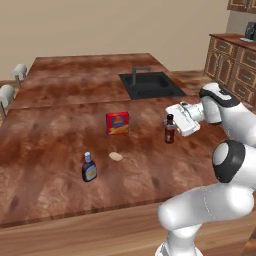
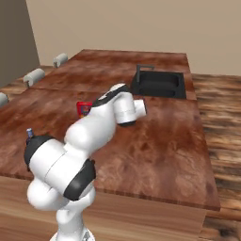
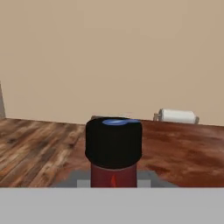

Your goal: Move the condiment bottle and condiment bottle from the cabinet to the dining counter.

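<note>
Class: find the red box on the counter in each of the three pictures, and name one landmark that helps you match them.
Left base view: red box, centre, upright on the counter.
Right base view: red box, left of centre, partly behind the arm.
Hand view: not in it.
Shared landmark: black sink, in both base views.

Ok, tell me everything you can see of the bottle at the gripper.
The bottle is small, slim and dark brown, with a narrow neck, a black cap and a red label; the hand view shows the cap close up, glossy with a bluish glint. It stands upright on the counter, right of the red box and in front of the sink. The gripper is shut on its upper part from the right.
</note>
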